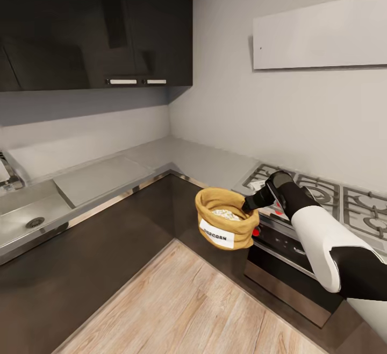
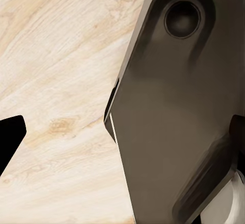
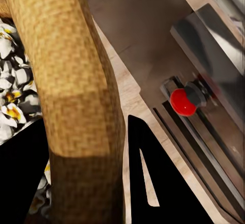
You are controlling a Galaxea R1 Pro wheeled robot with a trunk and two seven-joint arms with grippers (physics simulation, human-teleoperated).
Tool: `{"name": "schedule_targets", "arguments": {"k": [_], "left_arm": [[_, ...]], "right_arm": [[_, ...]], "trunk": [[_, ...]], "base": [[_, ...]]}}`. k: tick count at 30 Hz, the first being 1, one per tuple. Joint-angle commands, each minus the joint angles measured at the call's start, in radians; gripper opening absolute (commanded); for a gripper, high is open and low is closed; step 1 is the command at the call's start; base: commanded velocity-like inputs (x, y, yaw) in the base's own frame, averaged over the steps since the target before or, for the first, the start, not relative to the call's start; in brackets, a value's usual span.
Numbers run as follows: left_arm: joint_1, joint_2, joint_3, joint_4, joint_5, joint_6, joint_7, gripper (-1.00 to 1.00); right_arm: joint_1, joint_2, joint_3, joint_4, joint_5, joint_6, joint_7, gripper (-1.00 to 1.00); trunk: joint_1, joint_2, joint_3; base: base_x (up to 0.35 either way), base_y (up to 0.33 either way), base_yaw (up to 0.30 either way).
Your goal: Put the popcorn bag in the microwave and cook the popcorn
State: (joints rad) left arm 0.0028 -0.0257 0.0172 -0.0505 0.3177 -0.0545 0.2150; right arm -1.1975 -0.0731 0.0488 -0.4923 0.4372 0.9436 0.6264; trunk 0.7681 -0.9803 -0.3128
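The popcorn bag (image 1: pixel 223 219), a tan sack with a white label, hangs in the air in front of the counter corner, above the floor. My right gripper (image 1: pixel 248 203) is shut on its rolled rim from the right side. In the right wrist view the rim (image 3: pixel 76 81) runs between the two black fingers (image 3: pixel 158 183), and pale popcorn (image 3: pixel 15 81) lies inside the bag. The L-shaped steel countertop (image 1: pixel 161 155) lies behind the bag. My left gripper (image 2: pixel 122 142) hangs open over the wood floor, beside a dark grey part of my own body (image 2: pixel 178 106). The microwave is out of view.
A gas hob (image 1: pixel 344 203) and a steel oven (image 1: pixel 279 252) with a red knob (image 3: pixel 182 101) sit just right of the bag. A sink (image 1: pixel 27 214) is at far left. Dark wall cabinets (image 1: pixel 97 26) and a white hood (image 1: pixel 322 31) hang above. Wood floor (image 1: pixel 188 305) spreads below.
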Motion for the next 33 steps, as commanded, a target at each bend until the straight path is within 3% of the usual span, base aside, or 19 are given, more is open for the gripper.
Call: {"name": "schedule_targets", "arguments": {"k": [1,6,33], "left_arm": [[0.0,0.0,0.001,-0.002,0.004,-0.002,0.003,1.0],[0.0,0.0,0.001,-0.002,0.004,-0.002,0.003,1.0],[0.0,0.0,0.003,-0.002,0.004,-0.002,0.003,1.0]], "right_arm": [[-0.001,-0.002,0.005,-0.002,0.007,0.002,0.009,-1.0],[-0.001,0.0,0.006,0.005,0.005,0.007,0.009,-1.0],[-0.001,-0.007,0.005,0.012,0.008,0.011,0.011,-1.0]], "trunk": [[0.0,-0.001,-0.001],[0.0,-0.001,-0.001],[0.0,-0.001,0.022]], "base": [[0.0,0.0,0.0],[0.0,0.0,-0.008],[0.0,0.0,-0.218]]}}
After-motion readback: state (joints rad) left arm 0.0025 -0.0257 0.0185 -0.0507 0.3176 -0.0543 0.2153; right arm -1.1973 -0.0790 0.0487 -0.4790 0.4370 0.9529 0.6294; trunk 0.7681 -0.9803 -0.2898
